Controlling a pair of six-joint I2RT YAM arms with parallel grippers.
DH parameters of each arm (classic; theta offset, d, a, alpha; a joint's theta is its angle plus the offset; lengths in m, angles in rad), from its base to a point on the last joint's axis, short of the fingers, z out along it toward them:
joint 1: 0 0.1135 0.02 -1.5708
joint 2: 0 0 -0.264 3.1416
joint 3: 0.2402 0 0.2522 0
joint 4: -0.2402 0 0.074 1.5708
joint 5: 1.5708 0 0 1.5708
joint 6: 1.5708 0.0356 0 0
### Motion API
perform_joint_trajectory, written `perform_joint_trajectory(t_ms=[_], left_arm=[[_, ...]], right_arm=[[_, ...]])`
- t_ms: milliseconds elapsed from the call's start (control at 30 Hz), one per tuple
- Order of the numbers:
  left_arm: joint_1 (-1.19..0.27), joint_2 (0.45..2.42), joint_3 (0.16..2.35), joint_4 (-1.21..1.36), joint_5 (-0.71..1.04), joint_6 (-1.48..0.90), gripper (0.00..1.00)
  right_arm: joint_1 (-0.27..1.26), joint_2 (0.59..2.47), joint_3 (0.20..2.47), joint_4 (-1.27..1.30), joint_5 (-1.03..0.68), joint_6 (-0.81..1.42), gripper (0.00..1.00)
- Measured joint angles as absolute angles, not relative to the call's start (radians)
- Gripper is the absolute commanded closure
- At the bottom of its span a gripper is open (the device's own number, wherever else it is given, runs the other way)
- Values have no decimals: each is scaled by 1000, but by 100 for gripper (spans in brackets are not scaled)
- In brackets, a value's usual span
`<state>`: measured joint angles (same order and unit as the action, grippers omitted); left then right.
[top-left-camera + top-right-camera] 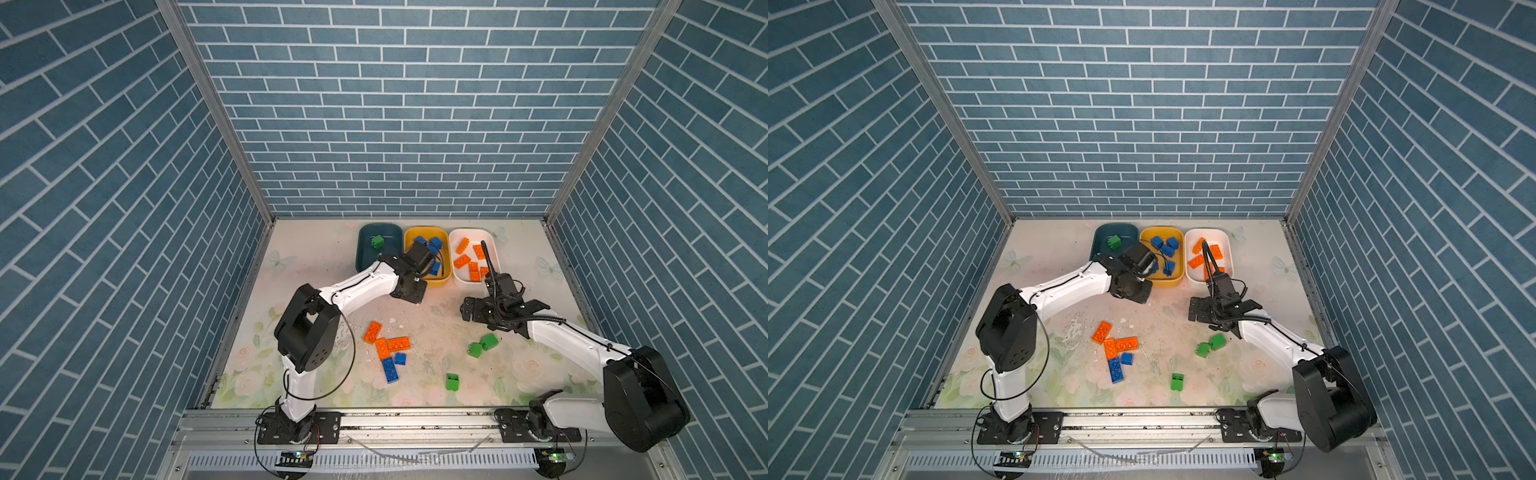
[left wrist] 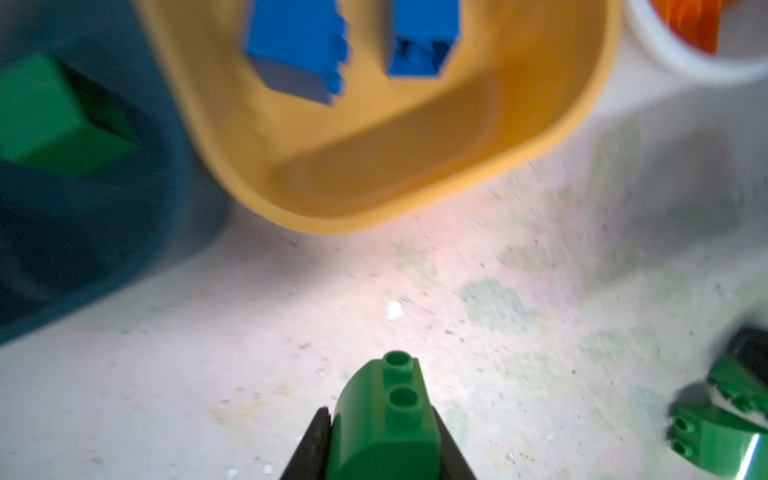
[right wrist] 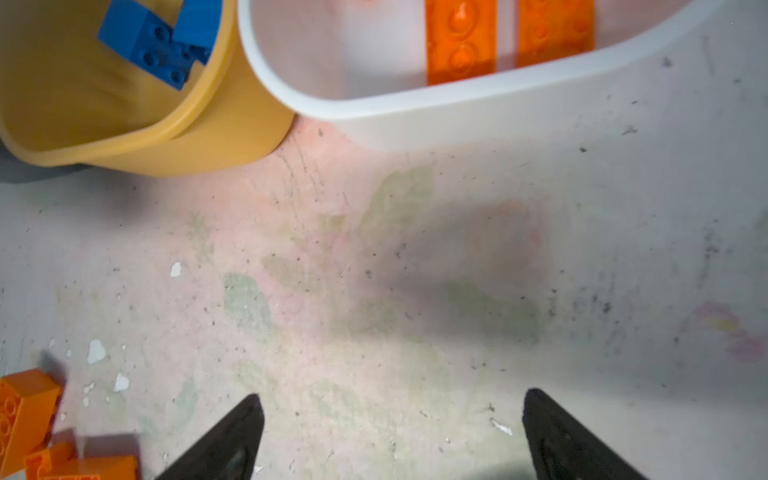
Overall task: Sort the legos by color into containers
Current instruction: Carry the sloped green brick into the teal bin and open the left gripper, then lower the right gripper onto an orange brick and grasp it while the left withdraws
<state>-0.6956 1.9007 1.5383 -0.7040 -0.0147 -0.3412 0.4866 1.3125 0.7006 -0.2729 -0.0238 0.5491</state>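
Left wrist view: the left gripper (image 2: pixel 380 444) is clenched on a green brick (image 2: pixel 386 411), held over the table (image 2: pixel 208 374) just short of the yellow tub (image 2: pixel 374 187) and the teal tub (image 2: pixel 62 249). The right gripper (image 3: pixel 392 419) hangs near the white tub (image 3: pixel 415 108), jaws spread wide and gripping nothing. In a top view, loose legos (image 1: pixel 388 347) lie between the arms.

Open mat (image 1: pixel 440 307) mid-frame: clear passage. Lower centre blocked by orange-blue brick cluster (image 1: pixel 388 349); green pair (image 1: pixel 482 345), lone green brick (image 1: pixel 452 381) to its right. Upper centre closed off by teal tub (image 1: pixel 368 259), yellow tub (image 1: pixel 435 283), white tub (image 1: pixel 465 282).
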Motion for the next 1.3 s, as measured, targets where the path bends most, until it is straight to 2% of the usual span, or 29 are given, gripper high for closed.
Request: perform_joint_trajectory(t_ms=[200, 433, 633, 767, 900, 1033, 1300], left_arm=[[-554, 1892, 1561, -689, -49, -323, 70], [-457, 2019, 1734, -692, -40, -323, 66], [-412, 2140, 1887, -740, -35, -331, 37], [-402, 2131, 1902, -755, -31, -324, 24], [-402, 2064, 1847, -745, -19, -329, 16], [-392, 1947, 1735, -724, 14, -345, 14], [-341, 1789, 1542, -679, 52, -386, 6]], right_arm=[[560, 1339, 715, -264, -78, 525, 6], [683, 1441, 749, -174, -209, 381, 12], [767, 1542, 790, -105, -319, 173, 19], [807, 1615, 860, -129, -359, -10, 23], [831, 1682, 948, -181, -386, -192, 26], [845, 1740, 1004, -251, -420, -366, 30], [860, 1810, 1041, -347, -468, -587, 30]])
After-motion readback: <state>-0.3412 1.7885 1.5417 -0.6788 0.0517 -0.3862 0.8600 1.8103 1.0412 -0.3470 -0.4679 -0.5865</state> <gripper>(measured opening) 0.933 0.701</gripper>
